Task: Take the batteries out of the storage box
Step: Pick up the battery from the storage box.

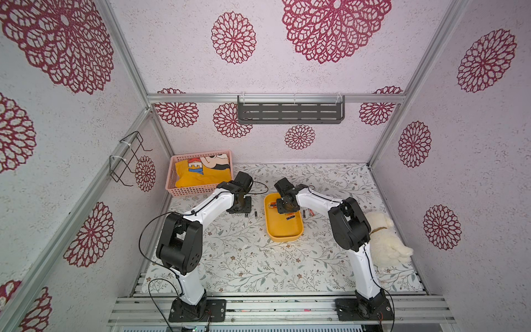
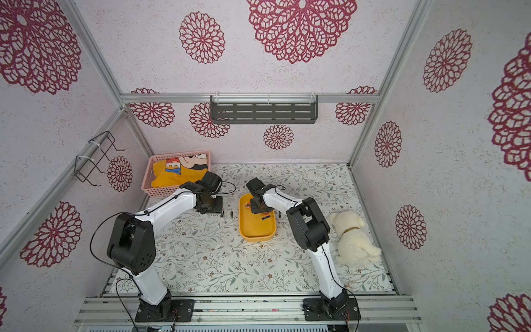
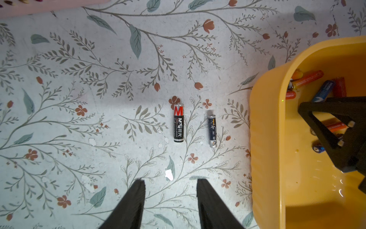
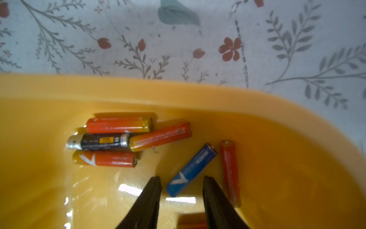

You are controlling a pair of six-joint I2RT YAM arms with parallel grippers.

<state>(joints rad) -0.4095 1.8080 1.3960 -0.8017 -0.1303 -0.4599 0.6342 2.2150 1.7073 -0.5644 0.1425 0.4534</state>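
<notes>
Right gripper (image 4: pixel 181 177): jaws apart, nothing held; tips straddle the low end of the blue battery (image 4: pixel 191 170) in the box, with a gap on each side.
Left gripper (image 3: pixel 170 180): jaws apart, empty, over the mat (image 3: pixel 79 119) beside the box.
Box (image 1: pixel 283 232): 1, yellow, on the mat between the arms.
Batteries (image 4: pixel 118 125) in box: at least 7 in the right wrist view. That is 4 orange, 1 black, 1 blue and 1 orange cut off at the edge. All lie from the far end to about the middle.
Batteries on mat: 2 black left of the box, parallel and apart: M battery (image 3: pixel 178 123), thin battery (image 3: pixel 212 130). 2 more lie just right of the box (image 1: pixel 303 213).
Basket (image 1: pixel 198 189): 1, pink, with yellow cloth inside.
Plush dog (image 1: pixel 385 238): 1, white, beside the right arm.
</notes>
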